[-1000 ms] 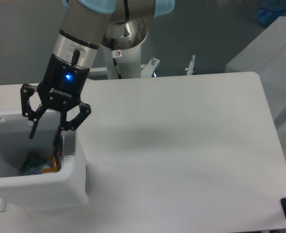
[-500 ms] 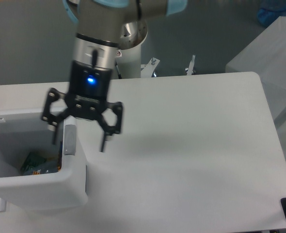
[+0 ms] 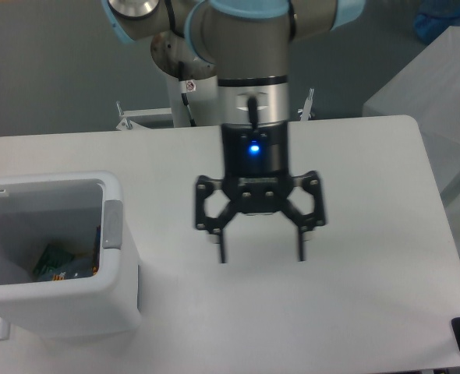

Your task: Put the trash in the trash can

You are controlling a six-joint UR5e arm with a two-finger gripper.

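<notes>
With its two fingers spread wide and nothing between them, the gripper (image 3: 260, 256) hangs over the bare white table (image 3: 355, 312), pointing down at a slant. A small blue light glows on the black body just above the finger linkages, and the silver wrist rises from there into the grey arm (image 3: 249, 47), which leans back toward the pale pedestal behind the table's far edge. A soft shadow lies on the tabletop under the fingers.

Well off to one side of the gripper, toward the table's left end as seen from where I stand, sits the trash can (image 3: 74, 300), a boxy white bin with rounded corners. Its grey latch (image 3: 112, 224) is on the wall that faces the gripper. The bin is open at the top, and down inside lies the trash (image 3: 58, 263): a blue wrapper with a touch of orange-yellow print beside it, resting against the bottom near the latch-side wall. Anything else in there I cannot make out.

Beyond the gripper on the other side, past the table's rounded corner, a pale translucent cover (image 3: 440, 86) drapes over something bulky.
</notes>
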